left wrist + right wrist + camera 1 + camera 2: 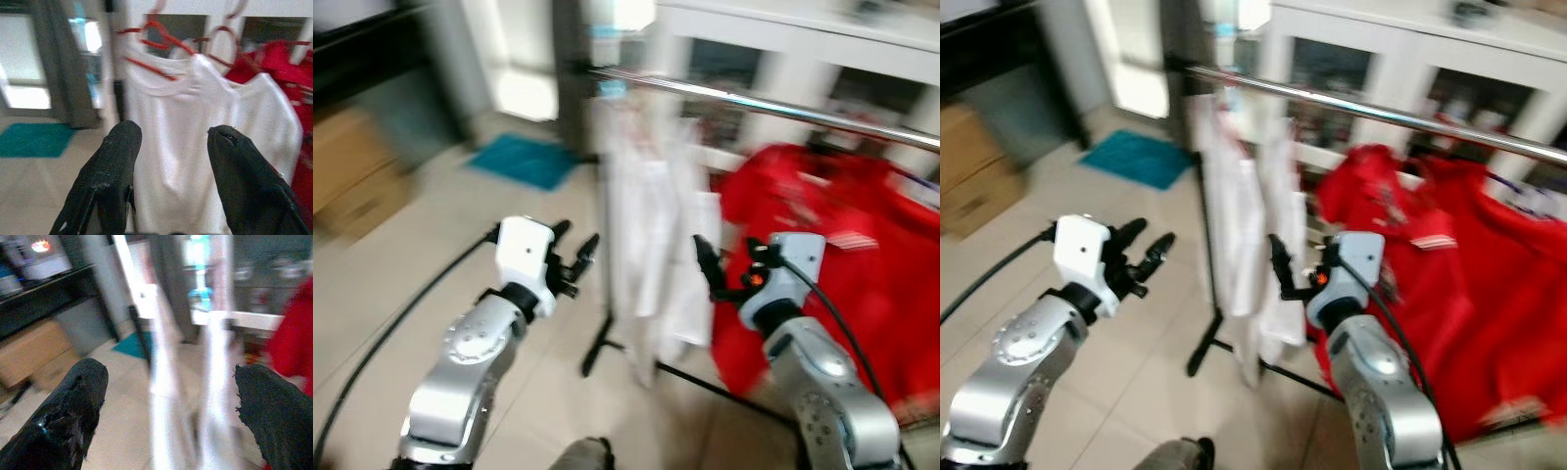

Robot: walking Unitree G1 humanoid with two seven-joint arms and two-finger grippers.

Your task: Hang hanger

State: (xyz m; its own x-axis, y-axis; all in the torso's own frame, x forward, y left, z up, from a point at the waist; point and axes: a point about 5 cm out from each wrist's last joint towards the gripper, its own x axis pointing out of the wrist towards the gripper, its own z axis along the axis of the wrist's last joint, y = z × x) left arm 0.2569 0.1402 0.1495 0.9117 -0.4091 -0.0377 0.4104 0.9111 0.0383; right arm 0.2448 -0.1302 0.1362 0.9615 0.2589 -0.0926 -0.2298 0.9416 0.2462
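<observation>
A clothes rack's metal rail (783, 108) runs across the scene in front of me. Two white shirts (646, 245) hang from it on red hangers (161, 36), and red garments (862, 264) hang further right. My left gripper (576, 240) is raised left of the white shirts, open and empty; the left wrist view looks between its fingers (117, 161) at a white shirt (195, 147). My right gripper (1278, 259) is raised between the white shirts and the red garments, open and holding nothing, its fingers (73, 401) wide apart. The views are blurred.
The rack's black foot (602, 343) rests on the tiled floor. A teal mat (524, 160) lies at the back left, cardboard boxes (352, 181) stand at the far left, and a white cabinet (803, 49) is behind the rack. A black cable (391, 333) trails from my left arm.
</observation>
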